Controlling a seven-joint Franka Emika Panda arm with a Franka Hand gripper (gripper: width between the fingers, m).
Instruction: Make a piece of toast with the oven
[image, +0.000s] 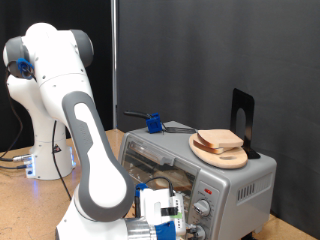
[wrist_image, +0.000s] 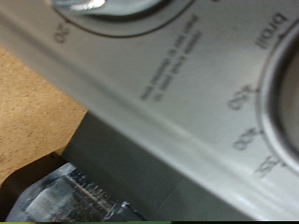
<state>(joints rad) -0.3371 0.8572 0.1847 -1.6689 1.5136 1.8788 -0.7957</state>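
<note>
The silver-grey oven (image: 238, 182) stands at the exterior view's lower right, its glass door (image: 150, 158) facing the arm. My gripper (image: 168, 214) is low at the front of the oven, right by the round knobs (image: 201, 208). The wrist view is filled by the oven's control panel (wrist_image: 177, 89), with a temperature dial (wrist_image: 280, 103) marked 350, 400, 450 and broil, and the edge of a second knob (wrist_image: 103, 9). One grey fingertip (wrist_image: 75, 198) shows close to the panel. The single piece of toast does not show clearly; the arm hides much of the oven's inside.
Stacked bread slices (image: 220, 140) lie on a wooden plate (image: 222, 155) on top of the oven. A blue piece (image: 153, 123) and a black stand (image: 242, 115) also sit up there. The wooden table (image: 30, 205) shows at the left, a black curtain behind.
</note>
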